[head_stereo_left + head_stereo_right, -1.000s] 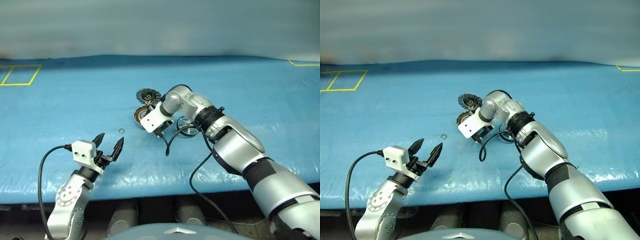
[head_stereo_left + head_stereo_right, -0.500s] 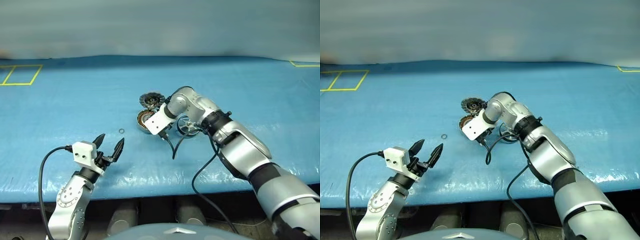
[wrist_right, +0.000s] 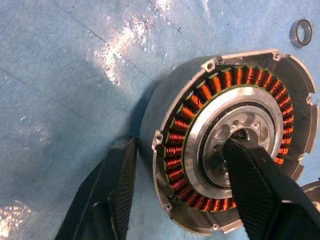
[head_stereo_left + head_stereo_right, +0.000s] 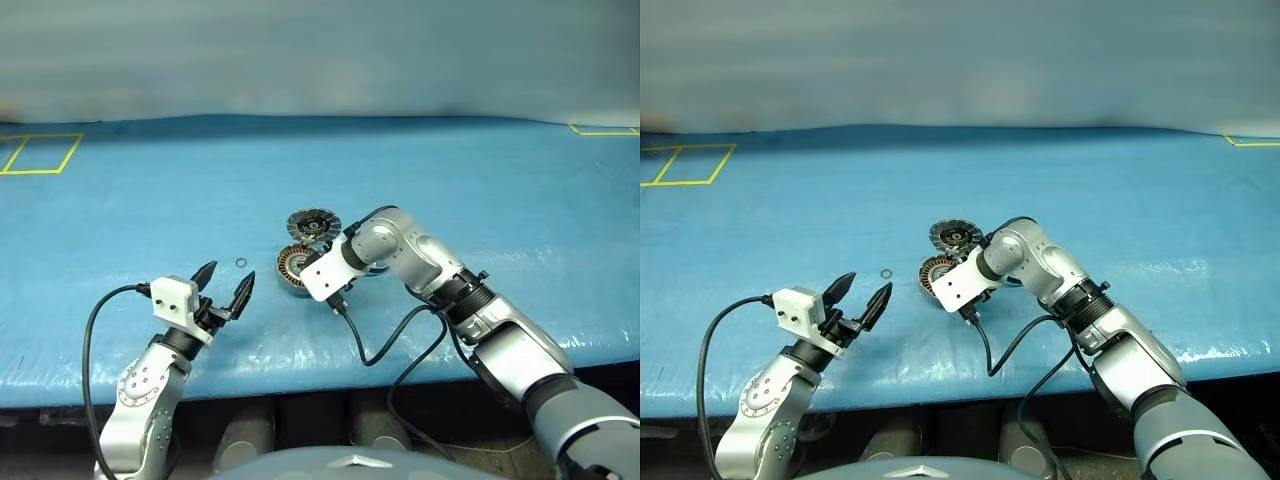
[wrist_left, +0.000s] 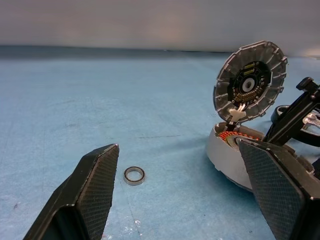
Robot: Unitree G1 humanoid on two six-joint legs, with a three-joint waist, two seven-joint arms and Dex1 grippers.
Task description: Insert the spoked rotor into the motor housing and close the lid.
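The motor housing (image 3: 227, 145) is a shallow round cup of grey cast metal, lying open side up on the blue table cover (image 4: 120, 210), near the middle of the table. Inside its wall runs a ring of copper-orange windings, each a small ribbed coil, around a bright machined hub plate with small round holes and a dark central bore. Small screw lugs stand out from the rim.

The lid (image 5: 250, 82) is a round grey disc joined to the housing's far edge and standing tilted up, open. Its inner face has a segmented silver ring around a dark centre with small components.

The spoked rotor (image 5: 300, 125) lies just right of the housing, largely hidden behind the right gripper; a thin dark rim and bright spokes are visible.

The right gripper (image 3: 180, 175) points down at the housing. Its two black, finely textured fingers are spread: one finger stands outside the housing wall on the cover, the other reaches into the central hub, so the wall and windings sit between them. Whether the pads press the metal cannot be told.

A small silver ring (image 5: 134, 175) lies flat on the cover left of the housing, apart from it.

The left gripper (image 4: 224, 292) hovers near the table's near edge, left of the parts, fingers wide apart and empty, pointing level toward the ring and housing.

Yellow tape lines (image 4: 40, 150) mark the cover's far left corner.
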